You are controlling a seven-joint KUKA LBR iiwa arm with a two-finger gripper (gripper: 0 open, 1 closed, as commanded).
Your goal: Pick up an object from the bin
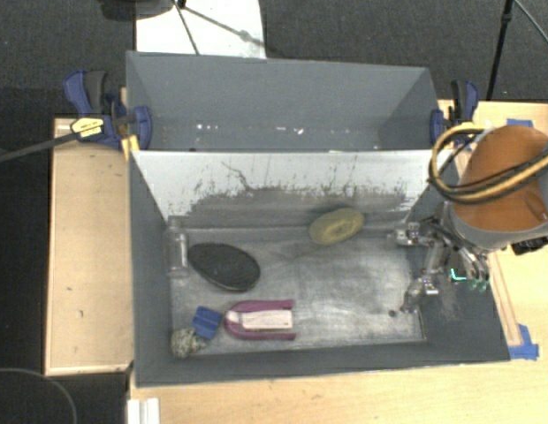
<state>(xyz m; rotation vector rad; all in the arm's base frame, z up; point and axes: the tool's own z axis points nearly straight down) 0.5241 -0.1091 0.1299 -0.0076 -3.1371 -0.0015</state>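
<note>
Nearest to the end effector (415,297), apart or together impossible to tell: olive oval lump (336,226), probably light and soft, best pinched across its short width.

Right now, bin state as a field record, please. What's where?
bin: grey metal bin
gripper: gripper low by the right wall, over bare floor
nearest thing: yellow-green oval pad, by the back wall
left: black oval stone
front left: purple-and-white packet, blue piece, speckled lump
held: none seen
</note>
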